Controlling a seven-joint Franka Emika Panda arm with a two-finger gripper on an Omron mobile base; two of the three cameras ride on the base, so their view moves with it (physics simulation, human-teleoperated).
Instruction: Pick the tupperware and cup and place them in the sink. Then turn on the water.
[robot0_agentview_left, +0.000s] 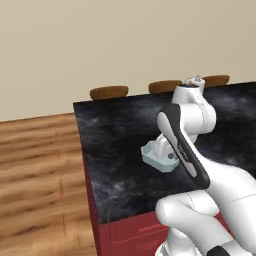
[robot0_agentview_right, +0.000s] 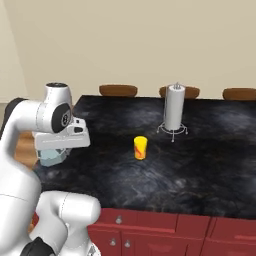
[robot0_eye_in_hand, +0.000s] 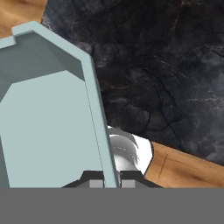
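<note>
I see a black marbled surface over red cabinet fronts, a beige wall behind and wood floor at the left of the left base view. A paper towel holder stands upper right of centre in the right base view, the yellow cup upright near it, mid-frame. My end effector is nearly closed, pinching the rim of the tupperware. The tupperware sits at the left edge of the right base view, tilted in the left base view, its wall running from bottom centre towards the upper left of the hand view.
</note>
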